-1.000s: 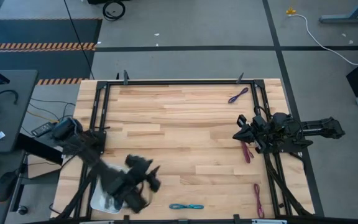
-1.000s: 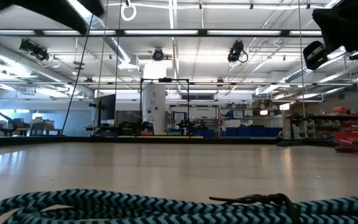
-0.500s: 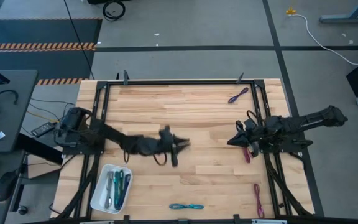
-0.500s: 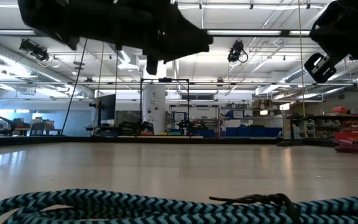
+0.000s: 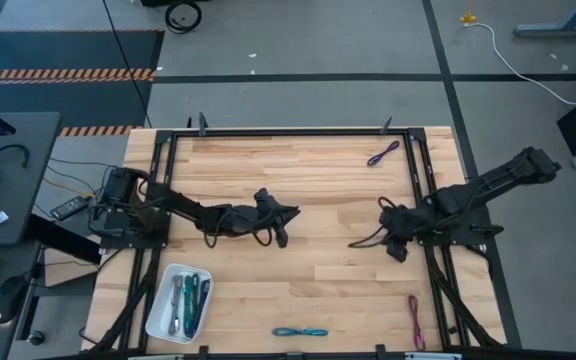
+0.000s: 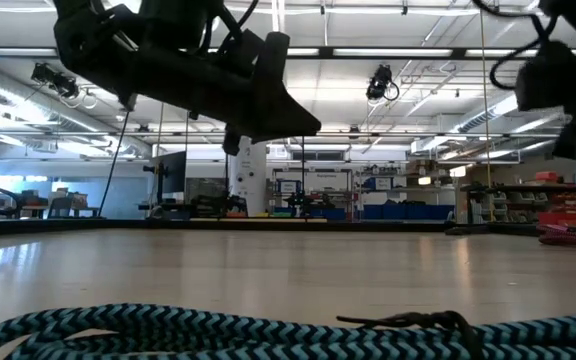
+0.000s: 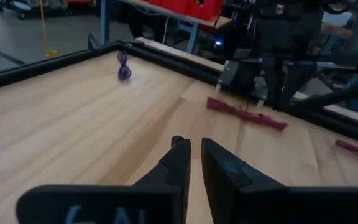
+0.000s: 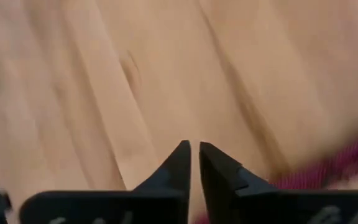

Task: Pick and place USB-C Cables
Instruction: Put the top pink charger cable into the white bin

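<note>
Both grippers are almost shut and hold nothing. The left gripper (image 5: 286,213) is mid-frame. The right gripper (image 5: 389,246) is right of centre, over a magenta cable (image 8: 334,169).

Your wooden table (image 5: 298,190) carries a black frame (image 5: 288,131) along its edges. Beyond its left edge you have a dark side desk (image 5: 13,180) with a mouse (image 5: 10,297); a white cord (image 5: 513,55) trails on the floor past the far right corner.

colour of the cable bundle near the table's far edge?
Purple. The cable bundle lies alone near the far right; the high view shows it best.
</note>
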Tool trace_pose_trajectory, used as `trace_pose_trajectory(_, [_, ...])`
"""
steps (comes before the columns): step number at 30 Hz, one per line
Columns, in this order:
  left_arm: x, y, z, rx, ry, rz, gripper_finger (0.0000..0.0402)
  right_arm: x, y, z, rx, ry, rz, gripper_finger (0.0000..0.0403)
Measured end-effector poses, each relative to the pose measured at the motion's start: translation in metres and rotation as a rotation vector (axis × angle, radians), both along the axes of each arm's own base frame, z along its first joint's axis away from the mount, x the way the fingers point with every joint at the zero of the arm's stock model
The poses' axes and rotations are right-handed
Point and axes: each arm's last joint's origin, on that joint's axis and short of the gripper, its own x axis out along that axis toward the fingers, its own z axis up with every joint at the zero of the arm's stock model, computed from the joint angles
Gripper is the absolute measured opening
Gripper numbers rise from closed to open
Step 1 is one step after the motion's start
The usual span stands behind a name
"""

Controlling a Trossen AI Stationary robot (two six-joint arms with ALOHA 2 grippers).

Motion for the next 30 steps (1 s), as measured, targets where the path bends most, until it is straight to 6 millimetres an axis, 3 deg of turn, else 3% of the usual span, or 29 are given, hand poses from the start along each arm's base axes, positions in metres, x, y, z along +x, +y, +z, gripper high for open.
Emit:
trace_pose_trajectory(8, [-0.001, -0.005, 0.0, 0.009, 0.005, -0.009, 0.004, 0.0, 0.005, -0.018, 0.09, 0.276, -0.017, 0.0126])
trace_pose_trajectory(17, [-0.001, -0.005, -0.001, 0.01, 0.014, -0.009, 0.0039, -0.001, -0.001, -0.028, -0.113, 0.359, -0.161, 0.0191])
trace_pose_trajectory(24, [-0.001, -0.005, -0.002, 0.0, 0.018, -0.008, 0.0035, 0.006, 0.005, -0.046, -0.221, 0.451, -0.174, 0.0188])
trace_pose_trajectory(30, [-0.001, -0.007, -0.003, -0.011, 0.022, -0.009, 0.0028, 0.011, 0.014, -0.055, -0.269, 0.485, -0.095, 0.013])
